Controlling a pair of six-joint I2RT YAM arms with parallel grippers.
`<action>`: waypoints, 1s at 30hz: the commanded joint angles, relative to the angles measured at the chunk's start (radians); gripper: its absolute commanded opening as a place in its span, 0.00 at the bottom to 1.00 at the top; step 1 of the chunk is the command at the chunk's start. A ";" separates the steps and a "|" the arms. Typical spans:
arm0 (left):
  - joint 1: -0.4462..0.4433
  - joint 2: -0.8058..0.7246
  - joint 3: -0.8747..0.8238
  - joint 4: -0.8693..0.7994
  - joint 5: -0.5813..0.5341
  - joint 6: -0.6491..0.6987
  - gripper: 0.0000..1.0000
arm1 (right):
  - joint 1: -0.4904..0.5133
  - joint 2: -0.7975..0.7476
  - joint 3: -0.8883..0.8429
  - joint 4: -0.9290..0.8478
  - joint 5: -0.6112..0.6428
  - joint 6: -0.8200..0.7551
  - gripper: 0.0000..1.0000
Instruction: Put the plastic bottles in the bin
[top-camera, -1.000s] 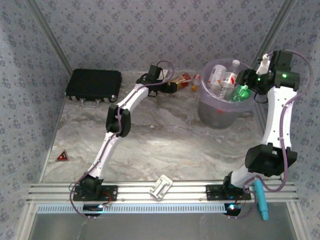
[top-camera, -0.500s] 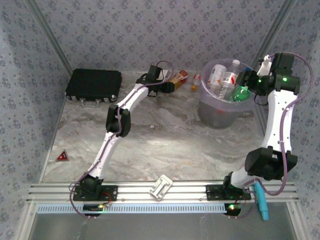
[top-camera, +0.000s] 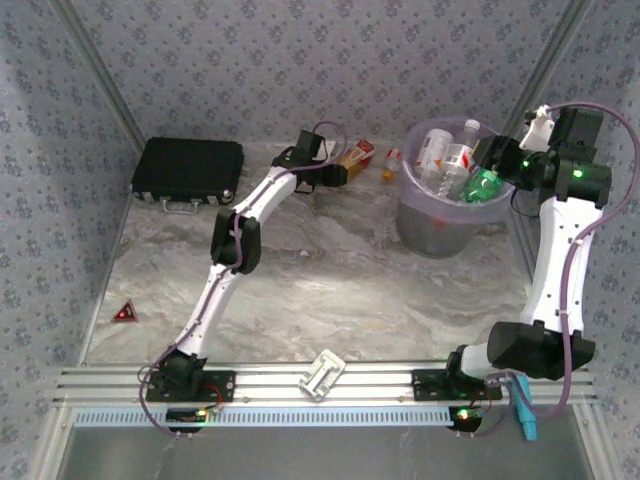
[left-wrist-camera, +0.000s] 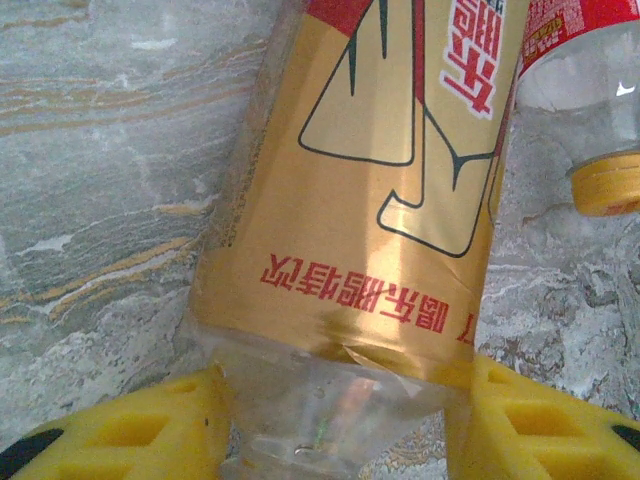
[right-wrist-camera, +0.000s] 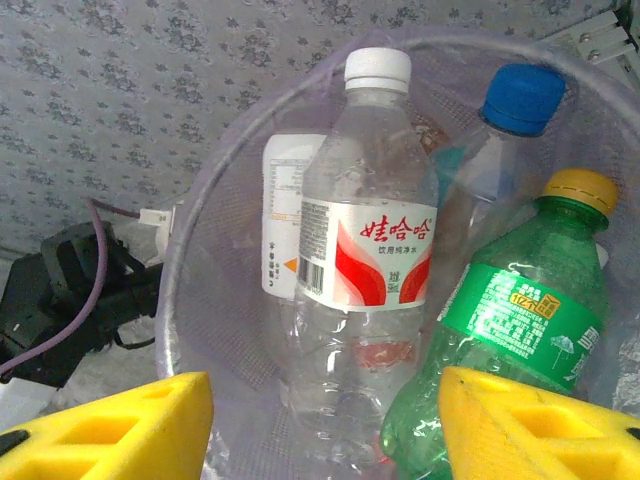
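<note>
Left claw (left-wrist-camera: 335, 390) is clamped on the clear neck end of a gold-labelled bottle (left-wrist-camera: 370, 170), with a yellow finger (left-wrist-camera: 130, 430) pressed to either side. That bottle is lying flat on the marbled table (left-wrist-camera: 90, 150). Just beside it, at the upper right of the wrist view, lies a second bottle (left-wrist-camera: 585, 90) with a yellow cap.

From above, the pair sits at the top centre of the frame, between the black case (top-camera: 188, 170) at upper left and the bin (top-camera: 440, 235) at upper right.

Over to the right claw (right-wrist-camera: 325, 420): jaws parted, gripping nothing, hanging at the bin's rim. Inside the bin we've got a clear bottle (right-wrist-camera: 365, 250) with a white cap and a green bottle (right-wrist-camera: 510, 330) leaning at lower right. A blue-capped bottle (right-wrist-camera: 510, 130) and a white-labelled bottle (right-wrist-camera: 285, 220) sit behind them.
</note>
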 joint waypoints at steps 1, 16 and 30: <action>-0.004 -0.084 -0.058 -0.100 -0.003 -0.009 0.42 | 0.004 -0.032 0.014 -0.007 -0.030 0.016 0.63; -0.051 -0.495 -0.675 0.043 -0.096 0.095 0.79 | 0.022 -0.053 -0.015 0.004 -0.034 0.022 0.63; -0.069 -0.114 -0.074 -0.264 -0.281 0.041 1.00 | 0.016 -0.056 -0.011 -0.017 -0.015 0.006 0.64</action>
